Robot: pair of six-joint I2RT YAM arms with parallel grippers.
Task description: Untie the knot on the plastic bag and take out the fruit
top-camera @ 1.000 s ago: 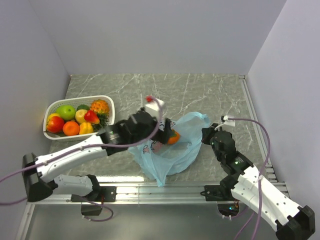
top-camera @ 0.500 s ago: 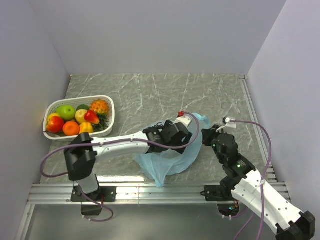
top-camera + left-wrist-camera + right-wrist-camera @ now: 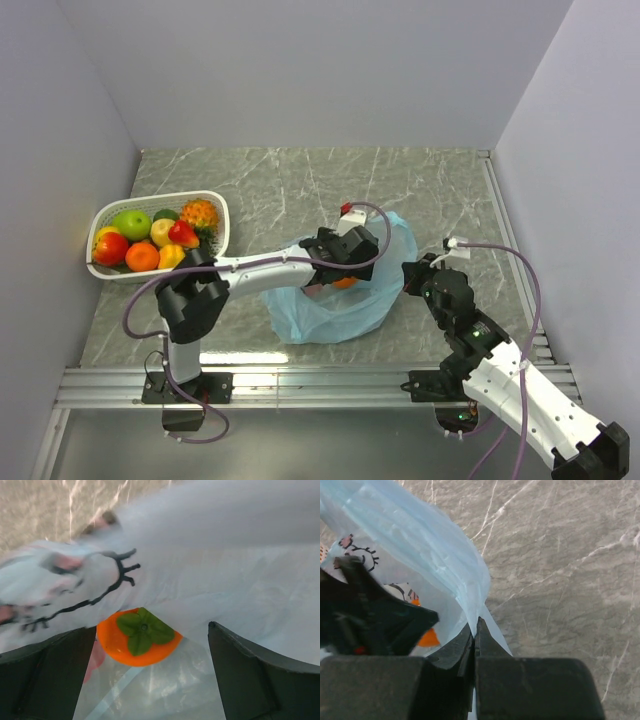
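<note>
Left pincer (image 3: 152, 630) wide apart over persimmon (image 3: 139, 639) — right pincer (image 3: 474, 625) nips the cartoon-printed plastic bag (image 3: 420, 535).

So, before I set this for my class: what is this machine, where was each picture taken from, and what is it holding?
The machine is a left arm and a right arm bolted to a grey table, each ending in a two-finger gripper. One picture looks down from above; the other two come from cameras on the wrists. On the table lie a pale blue plastic bag and a white basket of toy fruit. The right gripper is shut, pinching the bag's edge. The left gripper is open, facing an orange persimmon in the bag without gripping it.
</note>
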